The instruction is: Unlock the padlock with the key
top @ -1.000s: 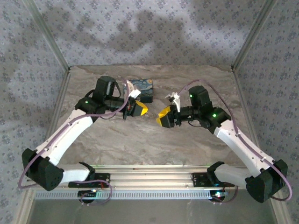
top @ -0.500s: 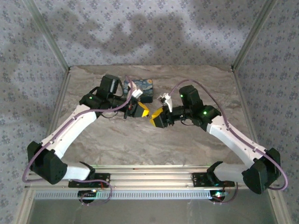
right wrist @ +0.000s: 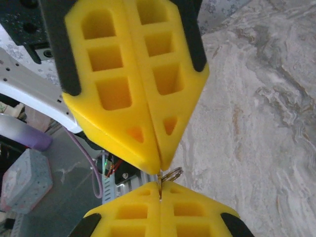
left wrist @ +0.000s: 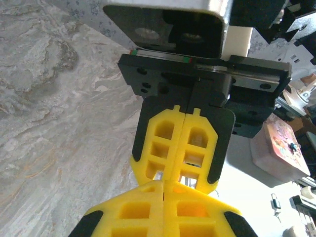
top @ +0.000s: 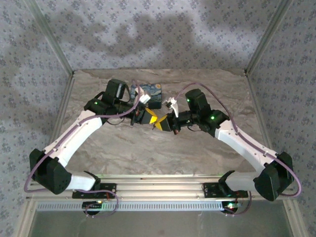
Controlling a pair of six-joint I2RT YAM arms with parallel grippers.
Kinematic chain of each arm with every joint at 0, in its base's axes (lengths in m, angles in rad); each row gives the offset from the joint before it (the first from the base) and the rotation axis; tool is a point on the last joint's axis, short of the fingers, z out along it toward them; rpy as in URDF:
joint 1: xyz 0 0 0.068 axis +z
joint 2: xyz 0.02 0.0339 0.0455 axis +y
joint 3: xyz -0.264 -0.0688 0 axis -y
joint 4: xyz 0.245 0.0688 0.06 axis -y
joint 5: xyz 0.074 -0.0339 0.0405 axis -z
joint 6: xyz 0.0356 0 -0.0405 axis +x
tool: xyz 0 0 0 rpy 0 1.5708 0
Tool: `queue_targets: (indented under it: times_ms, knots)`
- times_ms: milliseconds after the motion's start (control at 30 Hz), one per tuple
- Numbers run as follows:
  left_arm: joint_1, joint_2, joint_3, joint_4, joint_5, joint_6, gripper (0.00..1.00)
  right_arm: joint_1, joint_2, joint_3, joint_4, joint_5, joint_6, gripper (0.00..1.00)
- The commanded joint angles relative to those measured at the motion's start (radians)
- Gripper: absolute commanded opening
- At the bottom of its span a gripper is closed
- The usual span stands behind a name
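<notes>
1. Marbled table (top: 207, 148), patterned walls behind. The picture box lies flat at the back, apart from both grippers.
2. Left gripper (top: 153, 118) and right gripper (top: 159, 122) meet tip to tip, each with fingers pressed together.
3. Key (right wrist: 159, 188): the blade sits in the right gripper's seam and the ring is beside the left tip. This is probably a regrip to aim the key.

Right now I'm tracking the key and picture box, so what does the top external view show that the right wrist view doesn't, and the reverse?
Top external adds the picture box, lying on the table beyond the left gripper. Right wrist adds the key, its ring by the left gripper's tip, its thin end in the seam of the right gripper. Shared: both yellow grippers shut, meeting tip to tip.
</notes>
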Motion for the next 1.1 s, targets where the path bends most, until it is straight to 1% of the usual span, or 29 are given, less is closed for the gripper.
queue_targets:
  times_ms: [0, 67, 133, 200, 267, 300, 367, 467, 500, 567, 633, 767, 933, 1067]
  knots:
    - [-0.003, 0.002, 0.031, -0.009, 0.041, 0.011, 0.0, 0.001, 0.007, 0.011, 0.043, -0.031, 0.021, 0.0]
    - [-0.002, 0.0, 0.029, 0.014, 0.03, -0.017, 0.0, -0.002, 0.004, -0.012, 0.098, -0.043, 0.057, 0.0]
    - [-0.001, 0.0, 0.024, 0.05, 0.02, -0.059, 0.13, -0.005, 0.001, -0.038, 0.159, -0.045, 0.098, 0.0]
    - [0.002, -0.002, 0.016, 0.089, 0.019, -0.106, 0.27, -0.01, -0.002, -0.066, 0.223, -0.042, 0.141, 0.0]
    - [0.009, -0.012, -0.005, 0.154, -0.007, -0.18, 0.43, -0.016, -0.005, -0.092, 0.285, -0.039, 0.184, 0.0]
    - [0.015, -0.02, -0.021, 0.185, -0.022, -0.218, 0.46, -0.019, -0.006, -0.102, 0.306, -0.036, 0.198, 0.0]
    - [0.04, -0.047, -0.079, 0.313, -0.04, -0.331, 0.5, -0.025, -0.01, -0.122, 0.346, -0.026, 0.224, 0.0]
    - [0.086, -0.099, -0.201, 0.542, -0.06, -0.516, 0.5, -0.037, -0.022, -0.145, 0.378, -0.004, 0.247, 0.0]
    - [0.096, -0.113, -0.236, 0.594, -0.068, -0.562, 0.49, -0.04, -0.026, -0.152, 0.384, 0.002, 0.252, 0.0]
    - [0.1, -0.134, -0.301, 0.697, -0.081, -0.626, 0.45, -0.049, -0.032, -0.161, 0.401, 0.009, 0.263, 0.0]
    - [0.094, -0.142, -0.345, 0.755, -0.083, -0.662, 0.42, -0.052, -0.032, -0.166, 0.412, 0.006, 0.27, 0.0]
    - [0.068, -0.15, -0.396, 0.828, -0.083, -0.692, 0.36, -0.054, -0.031, -0.166, 0.421, 0.004, 0.275, 0.0]
    - [0.021, -0.154, -0.397, 0.835, -0.082, -0.667, 0.36, -0.053, -0.028, -0.168, 0.433, -0.003, 0.282, 0.0]
    - [0.012, -0.149, -0.399, 0.837, -0.085, -0.663, 0.35, -0.054, -0.028, -0.166, 0.439, -0.012, 0.288, 0.0]
